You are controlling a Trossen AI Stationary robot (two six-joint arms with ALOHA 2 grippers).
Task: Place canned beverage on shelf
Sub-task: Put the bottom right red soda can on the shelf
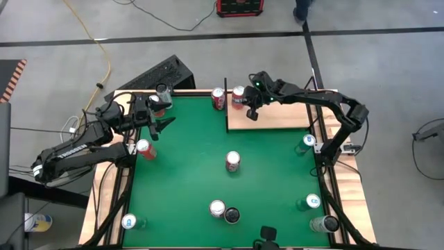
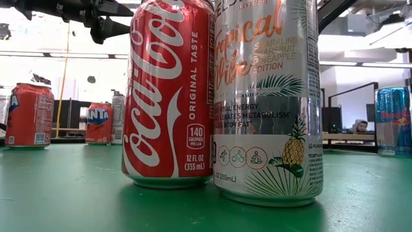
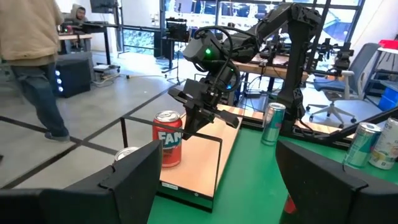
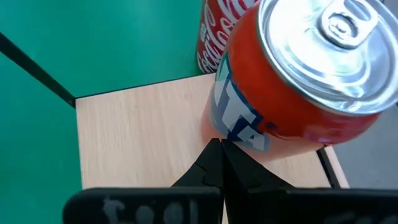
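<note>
On the shelf (image 4: 143,124) near its back-left corner stands the Fanta can (image 4: 298,81), upright, with the right gripper (image 4: 219,163) clenched empty just beside it. Judged next: nudge it a little farther back on the shelf. The left gripper (image 3: 214,168) waits open over the counter (image 1: 187,167); the can's base contact is hidden.

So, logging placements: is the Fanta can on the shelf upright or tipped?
Upright: the Fanta can stands on the shelf, lid up, right gripper shut beside it.

A person (image 3: 34,56) stands beyond the table; office chair (image 3: 339,93) farther off.
</note>
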